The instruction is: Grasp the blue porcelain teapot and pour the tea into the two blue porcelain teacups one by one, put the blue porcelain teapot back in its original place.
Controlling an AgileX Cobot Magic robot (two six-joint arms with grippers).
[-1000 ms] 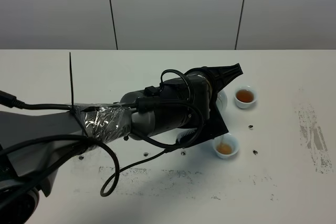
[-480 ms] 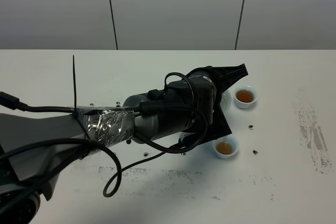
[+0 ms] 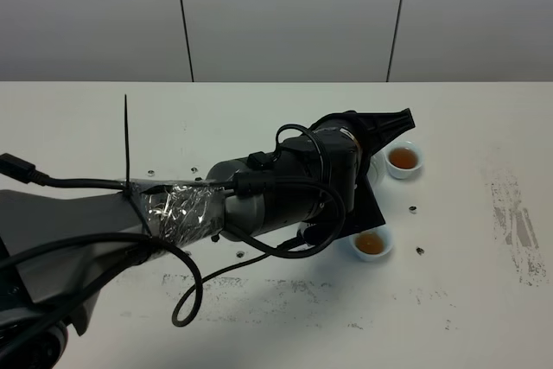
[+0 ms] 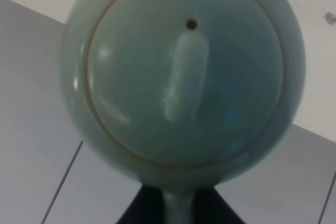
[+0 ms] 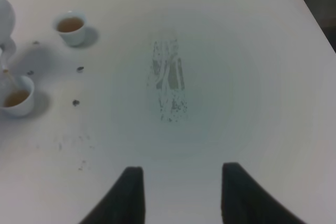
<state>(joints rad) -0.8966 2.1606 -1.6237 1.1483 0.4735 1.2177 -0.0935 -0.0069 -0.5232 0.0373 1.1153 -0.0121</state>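
My left gripper [image 3: 381, 158] reaches across to the right side of the table and is shut on the handle of the blue porcelain teapot [image 3: 372, 170], which the arm mostly hides. In the left wrist view the teapot [image 4: 184, 72] fills the frame, its handle between the dark fingers [image 4: 139, 211]. One teacup [image 3: 403, 160] with brown tea sits behind it, and another teacup [image 3: 371, 244] with tea sits in front. In the right wrist view the teapot [image 5: 3, 19] is tilted, with a thin stream of tea running into the near teacup [image 5: 16, 100]; the far teacup [image 5: 71, 27] stands apart. My right gripper [image 5: 181, 192] is open and empty.
The left arm [image 3: 259, 196] and its black cables [image 3: 186, 291] lie across the middle of the white table [image 3: 467, 300]. Grey scuff marks [image 3: 518, 213] are at the right, also in the right wrist view [image 5: 169, 82]. Small dark specks [image 3: 419, 251] dot the table near the cups.
My left arm with the teapot has shifted a little to the right, toward the cups. Both cups stay in place. The right arm does not show in the earlier frames.
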